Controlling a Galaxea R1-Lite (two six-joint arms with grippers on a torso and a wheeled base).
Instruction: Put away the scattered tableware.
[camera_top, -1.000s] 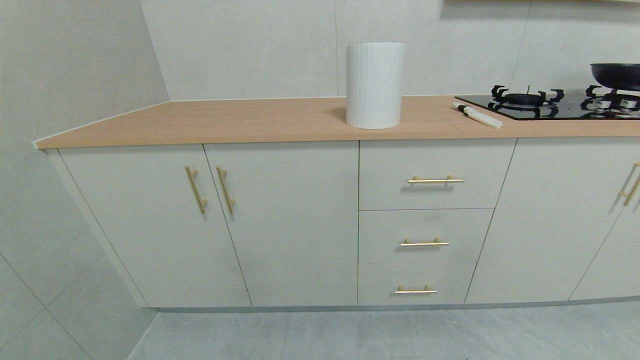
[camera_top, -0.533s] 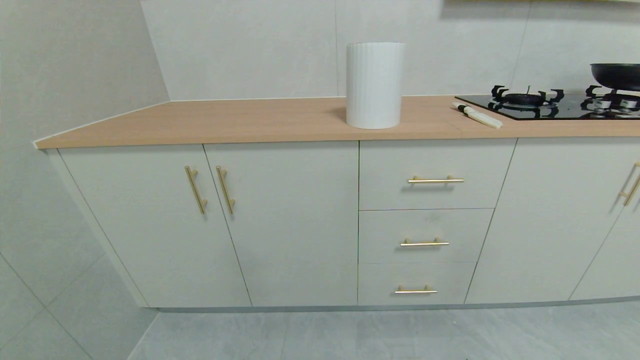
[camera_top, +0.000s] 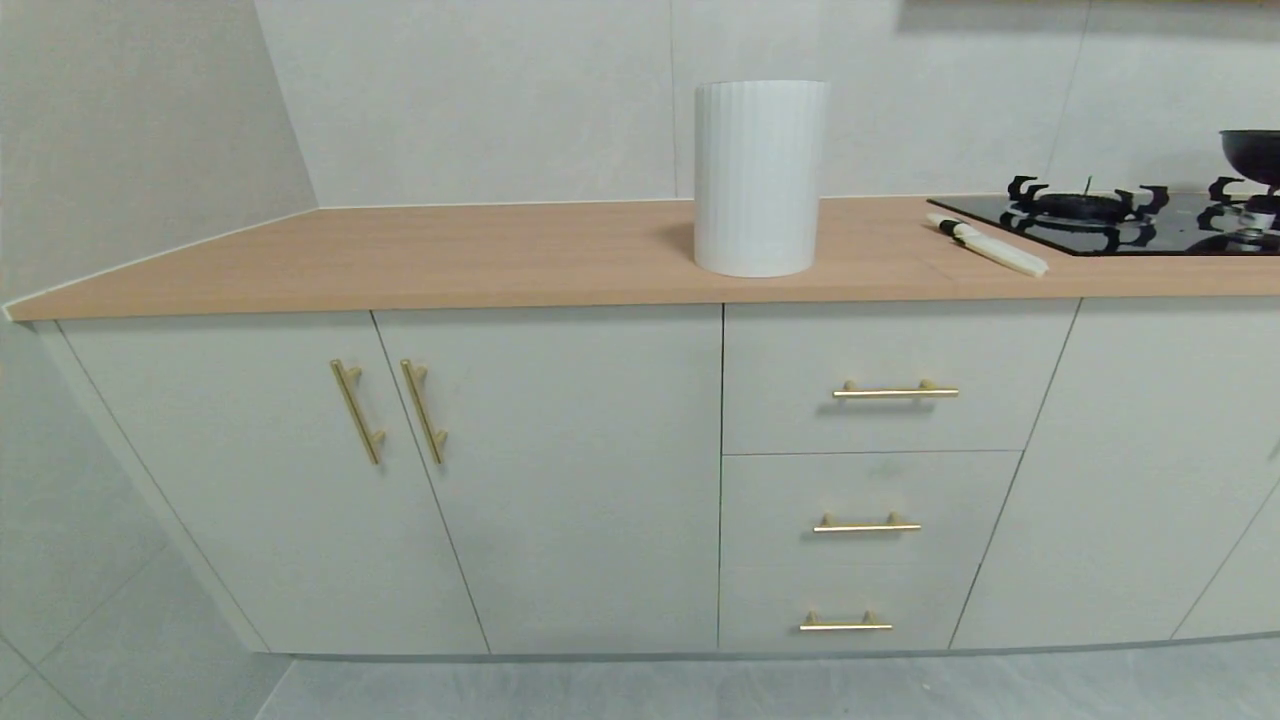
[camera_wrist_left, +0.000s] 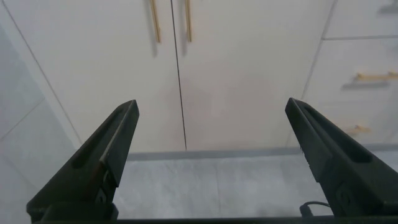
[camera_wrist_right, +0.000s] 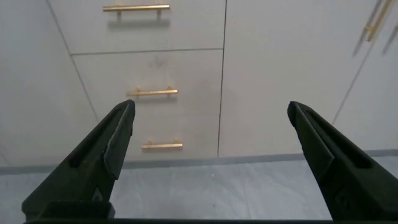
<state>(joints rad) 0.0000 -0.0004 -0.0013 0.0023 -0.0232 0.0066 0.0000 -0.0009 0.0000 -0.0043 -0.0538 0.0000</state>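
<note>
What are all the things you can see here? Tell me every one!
ribbed container: one, white, upright on the countertop
utensil: one, cream with a dark end, lying beside the stove
countertop: one, wood brown, over the cabinets
stove: one, black, countertop's right end
pan: one, black, over the stove
drawers: three, pale grey, gold handles, below the container
double doors: two, pale grey, left of drawers
left gripper: one, black, open, facing the doors
right gripper: one, black, open, facing the drawers

Left end effector (camera_wrist_left: 210, 106), fingers spread wide, empty, right end effector (camera_wrist_right: 210, 104), fingers spread wide, empty
</note>
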